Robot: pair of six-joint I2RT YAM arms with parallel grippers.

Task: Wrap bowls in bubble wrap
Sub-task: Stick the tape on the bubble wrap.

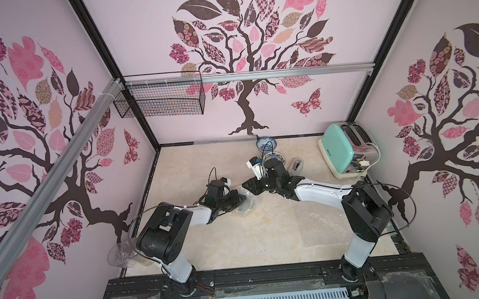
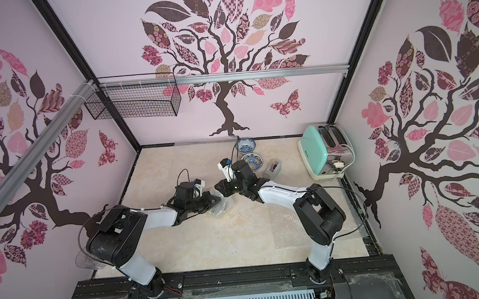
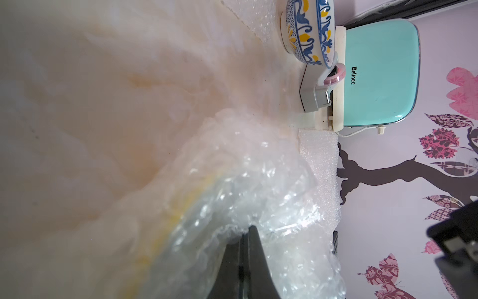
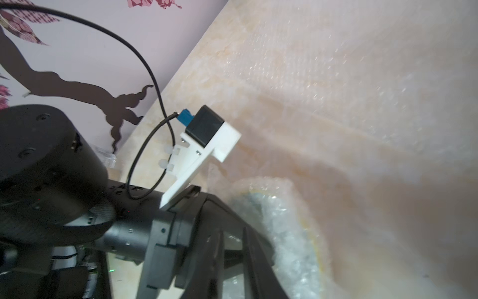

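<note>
1. Your left gripper [image 3: 249,233] is pinched shut on the clear, whitish bubble wrap [image 1: 246,206], which is bundled over the pale round ceramic bowl with the yellow rim [image 3: 178,217]. The bundle sits just left of centre in both top views.
2. Your right gripper [image 1: 247,185] hovers just upper right of the bundle. Its jaws stand slightly open, but you cannot tell from these views whether they hold anything.
3. Hold the left pinch firm as an anchor. Take a loose flap with the right gripper and fold it snugly across without dragging the bowl.
4. The bowl is round, so it has no long axis. Only a yellow arc shows through, so its facing is unclear.
5. The crumpled bundle seems to run from lower left to upper right.
</note>
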